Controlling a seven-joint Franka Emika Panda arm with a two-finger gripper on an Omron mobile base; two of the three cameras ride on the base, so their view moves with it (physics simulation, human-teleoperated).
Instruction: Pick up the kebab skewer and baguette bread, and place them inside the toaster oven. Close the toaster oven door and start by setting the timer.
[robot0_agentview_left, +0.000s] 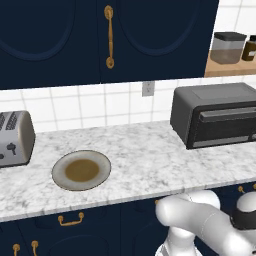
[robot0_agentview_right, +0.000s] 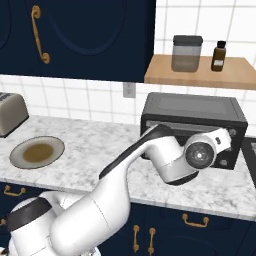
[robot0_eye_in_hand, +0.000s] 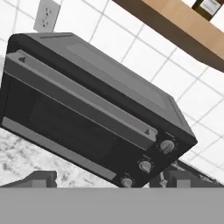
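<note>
The toaster oven (robot0_agentview_left: 215, 117) (robot0_agentview_right: 192, 112) stands at the right of the marble counter, a dark grey box. Its door (robot0_eye_in_hand: 65, 122) is closed upright, with the grey bar handle (robot0_eye_in_hand: 83, 103) along its top. Three knobs (robot0_eye_in_hand: 145, 165) sit in a column beside the door. My gripper (robot0_eye_in_hand: 111, 179) hovers close in front of the oven's knob side, open, its dark fingertips (robot0_eye_in_hand: 41, 178) far apart with nothing between them. In the right base view my wrist (robot0_agentview_right: 200, 155) covers the door's lower part. The kebab skewer and the baguette bread are out of view.
A round plate (robot0_agentview_left: 81, 170) (robot0_agentview_right: 37, 151) with a brown centre lies bare on the counter's left. A silver two-slot toaster (robot0_agentview_left: 15, 137) stands at the far left. Above the oven a wooden shelf (robot0_agentview_right: 200, 75) holds a jar (robot0_agentview_right: 186, 53) and a bottle (robot0_agentview_right: 218, 56).
</note>
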